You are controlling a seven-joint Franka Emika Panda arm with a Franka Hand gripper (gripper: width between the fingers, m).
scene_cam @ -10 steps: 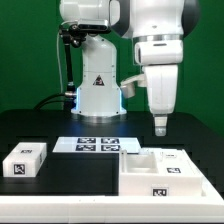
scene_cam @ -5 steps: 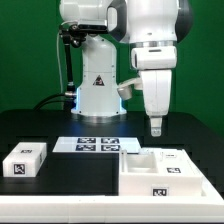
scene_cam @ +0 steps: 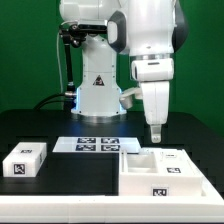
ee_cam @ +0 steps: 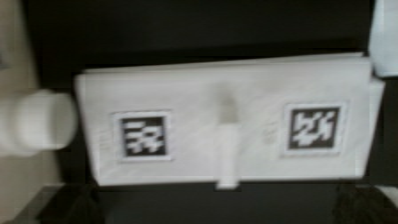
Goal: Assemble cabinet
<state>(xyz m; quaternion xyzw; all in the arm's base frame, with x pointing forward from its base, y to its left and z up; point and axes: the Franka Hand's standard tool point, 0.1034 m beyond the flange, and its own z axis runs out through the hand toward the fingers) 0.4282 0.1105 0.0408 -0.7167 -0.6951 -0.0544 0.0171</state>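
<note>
Hovering above boxy white cabinet (scene_cam: pixel 137 180) w/ square-tagged walls, pincer (scene_cam: pixel 153 130) looks empty; it's wide open.

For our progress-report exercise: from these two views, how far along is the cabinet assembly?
Done: little is visible; the cabinet stands with an open compartment. In hand: the gripper hovers above the cabinet, seemingly carrying nothing. Left: a small block lies apart at the exterior view's left, not yet fitted; whether other blocks are already in is unclear.
</note>
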